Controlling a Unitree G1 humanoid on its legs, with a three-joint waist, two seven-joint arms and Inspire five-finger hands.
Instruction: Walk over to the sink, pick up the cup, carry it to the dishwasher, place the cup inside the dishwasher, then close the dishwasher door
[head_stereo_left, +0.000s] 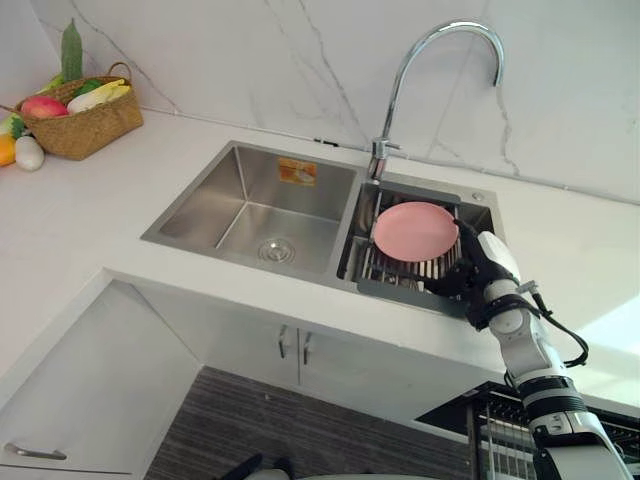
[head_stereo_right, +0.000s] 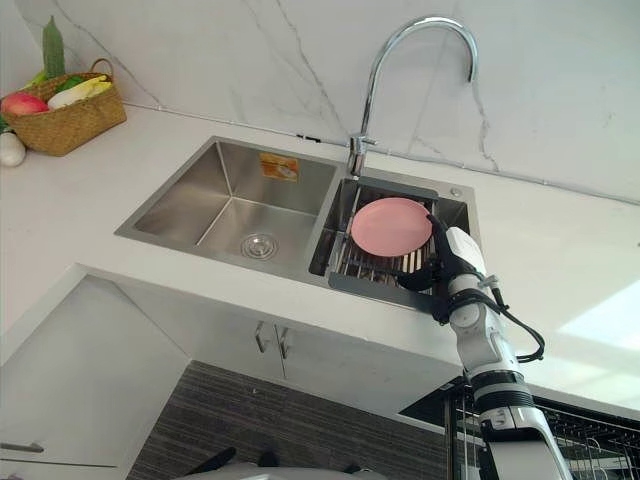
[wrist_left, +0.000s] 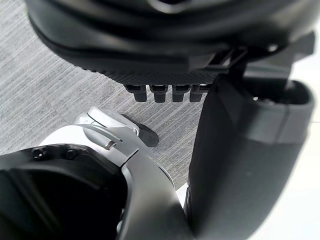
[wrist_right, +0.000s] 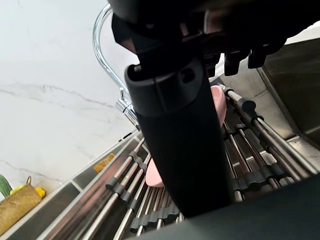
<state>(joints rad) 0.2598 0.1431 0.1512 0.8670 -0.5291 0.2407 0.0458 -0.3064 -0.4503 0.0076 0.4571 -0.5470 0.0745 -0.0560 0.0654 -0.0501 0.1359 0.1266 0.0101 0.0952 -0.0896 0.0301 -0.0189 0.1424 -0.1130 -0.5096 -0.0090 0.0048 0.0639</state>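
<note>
Centre right: the pink dish (head_stereo_left: 414, 230) lies on the rack (head_stereo_left: 400, 272) in the sink's (head_stereo_left: 200, 215) right basin, just left of your right hand (head_stereo_left: 480, 262) at its rim; whether that hand grips it cannot be told.

Both head cams look steeply down from a step back at the white stone countertop (head_stereo_left: 80, 230) and double-bowl stainless steel sink (head_stereo_left: 250, 205). They're only slightly offset sideways, so they share the curved chrome faucet (head_stereo_right: 400, 60), round pink plate (head_stereo_right: 391, 226) and woven basket of produce (head_stereo_left: 80, 125). The right wrist cam sits super close, looking along the dark right hand (wrist_right: 175, 150) over the ribbed metal drying rack (wrist_right: 255, 150), and catches the same plate and faucet. The left wrist cam faces down past the dark left hand (wrist_left: 150, 50) at grey striped floor (wrist_left: 50, 90).
</note>
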